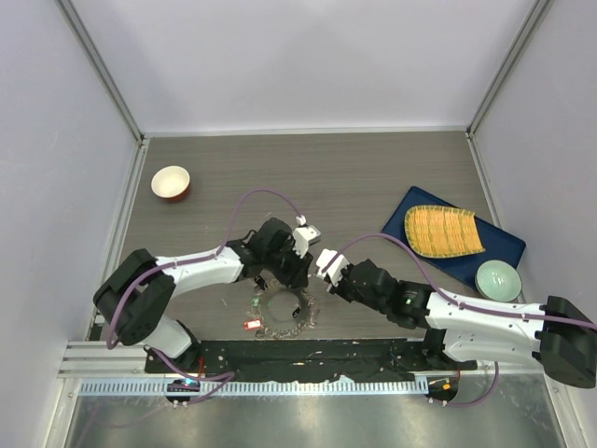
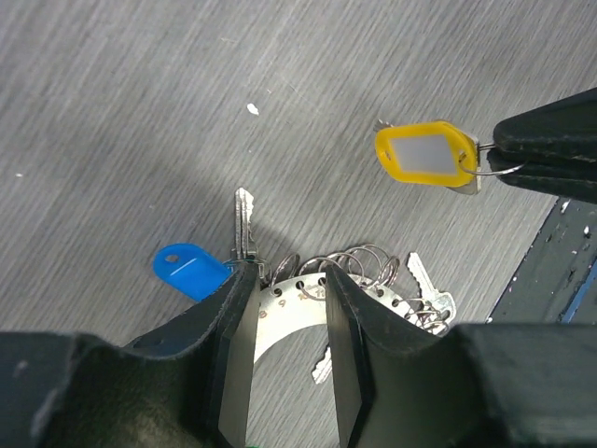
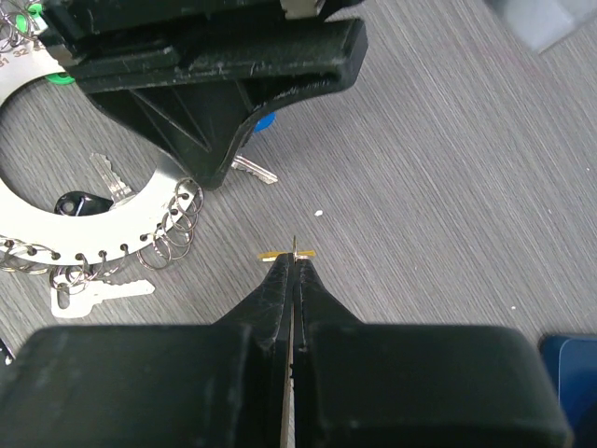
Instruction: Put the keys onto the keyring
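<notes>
**One key in the air, several already hanging on the keyring**

From the top camera, both arms are reaching toward the middle of the table (image 1: 373, 177). The keyring (image 1: 297, 323) is lying flat just in front of their bases. The left tool (image 1: 283, 273) is hovering over its far edge, and the right tool (image 1: 324, 264) is sitting close beside it. Well apart from the work are a red bowl (image 1: 171, 182) at the far left and a blue tray (image 1: 504, 245) at the right. The tray is carrying a yellow mat (image 1: 445, 231) and a green bowl (image 1: 497, 280), and none of these is blocking anything.

In the left wrist camera, the left tool's jaws are standing partly open and straddling the keyring's flat band. I cannot tell whether they are pressing on it. A bunch of small wire loops (image 2: 359, 261) is hanging from the rim holes with keys (image 2: 431, 301) attached. A blue-tagged key (image 2: 187, 269) is lying at the rim, its link hidden behind a finger. The yellow-tagged key (image 2: 424, 154) is hanging clear above the table.

In the right wrist camera, the right tool is pinching fully shut on the yellow-tagged key, seen edge-on at its tips. The left tool's body is crowding the rim right where this key has to go.

I judge the task well advanced. Threading the yellow-tagged key is what is left, and the closeness of the two tools is the main hindrance.
</notes>
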`<control>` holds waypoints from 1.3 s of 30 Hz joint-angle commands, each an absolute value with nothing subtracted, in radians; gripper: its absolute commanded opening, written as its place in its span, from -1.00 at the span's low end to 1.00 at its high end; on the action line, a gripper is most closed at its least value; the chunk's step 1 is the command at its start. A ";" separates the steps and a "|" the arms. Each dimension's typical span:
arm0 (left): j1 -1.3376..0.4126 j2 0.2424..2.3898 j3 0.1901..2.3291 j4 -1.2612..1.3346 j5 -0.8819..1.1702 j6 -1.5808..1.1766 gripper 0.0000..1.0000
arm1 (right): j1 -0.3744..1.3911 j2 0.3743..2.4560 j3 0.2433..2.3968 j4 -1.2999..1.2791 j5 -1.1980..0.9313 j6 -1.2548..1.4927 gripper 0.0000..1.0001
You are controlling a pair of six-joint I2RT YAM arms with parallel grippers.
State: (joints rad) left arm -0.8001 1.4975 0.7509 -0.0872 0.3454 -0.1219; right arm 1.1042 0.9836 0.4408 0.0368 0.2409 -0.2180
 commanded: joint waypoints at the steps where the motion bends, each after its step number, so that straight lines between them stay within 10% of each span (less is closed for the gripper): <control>1: -0.799 1.526 0.789 -0.112 0.400 -0.106 -0.24 | 1.109 0.969 0.443 0.080 0.244 -0.216 -0.99; 23: -0.799 1.542 0.741 -0.092 0.373 -0.129 -0.23 | 1.109 0.983 0.445 0.081 0.241 -0.218 -0.99; 39: -0.799 1.438 0.706 -0.087 0.411 -0.153 -0.99 | 1.109 0.974 0.445 0.081 0.242 -0.215 -0.99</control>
State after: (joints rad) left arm -0.8001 1.5272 0.7200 -0.0975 0.3832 -0.1493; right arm 1.1042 0.9840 0.4408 0.0372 0.2409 -0.2180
